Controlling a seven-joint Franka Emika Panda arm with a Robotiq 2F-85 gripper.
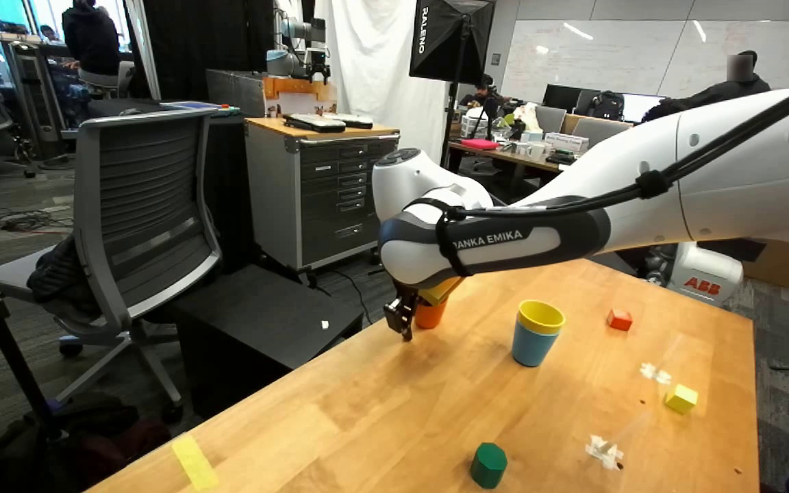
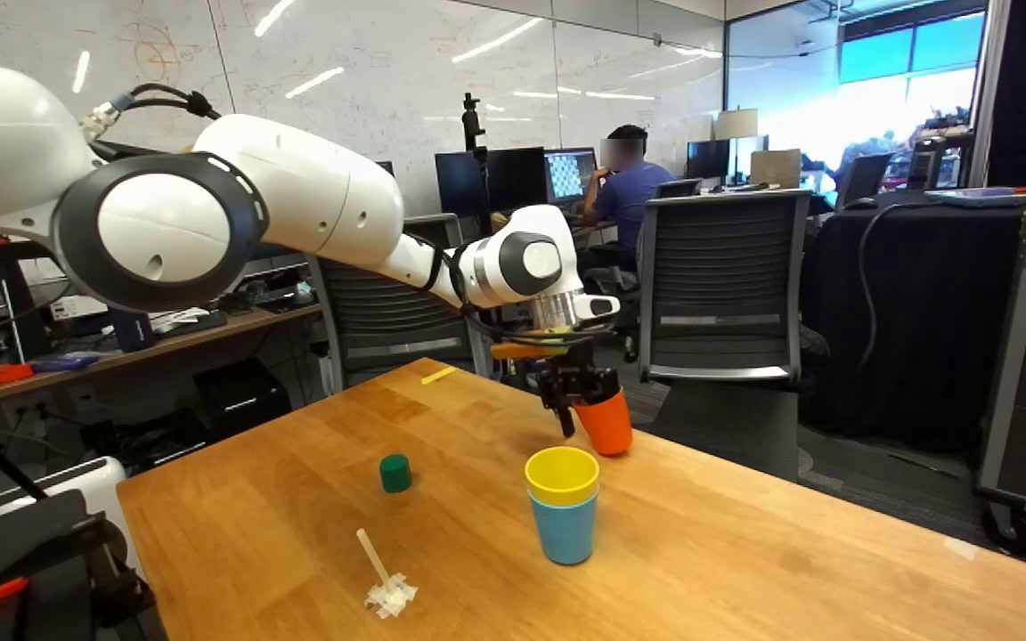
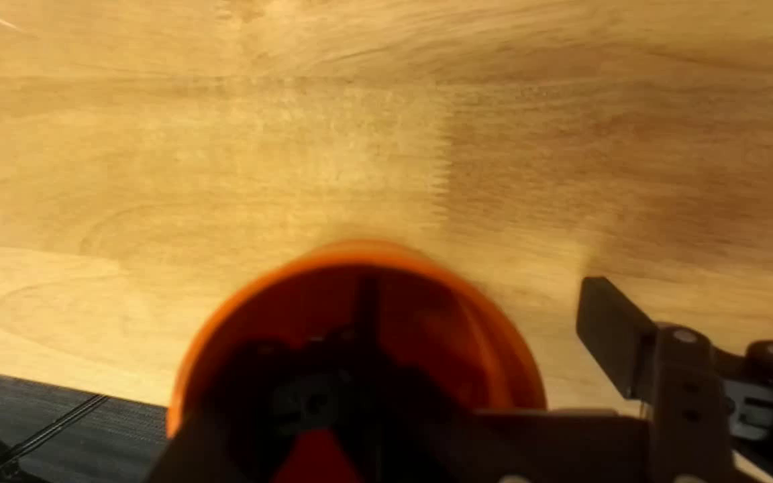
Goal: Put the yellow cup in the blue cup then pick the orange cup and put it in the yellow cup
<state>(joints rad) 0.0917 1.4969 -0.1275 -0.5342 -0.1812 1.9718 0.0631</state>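
- The claw (image 2: 586,411) has its jaws apart and grips nothing: in the wrist view one finger reaches into the orange cup (image 2: 609,427), while the other stands outside, clear of the wall. Closing from here would pinch only one side of the wall, and such an off-centre hold may let the cup swing or slip.
- The orange cup, outside the other two, seems to lean in an exterior view; whether its base sits flat cannot be told. A sideways nudge from the inner finger would probably tip it.
- The edge of the table (image 2: 789,570) runs near the orange cup, so a tipped cup could roll off.
- The yellow cup (image 2: 562,476) sits upright in the blue cup (image 2: 565,534), its rim standing well above the blue one; the first half looks done. A carry made too low would likely strike this tall pair and topple it.
- At release, poor centring could leave the orange cup perched on the yellow rim, and jaws that part too little could drag it back out.
- Farther off lie the red block (image 1: 619,320) and yellow block (image 1: 681,398), probably harmless unless the pair falls their way.
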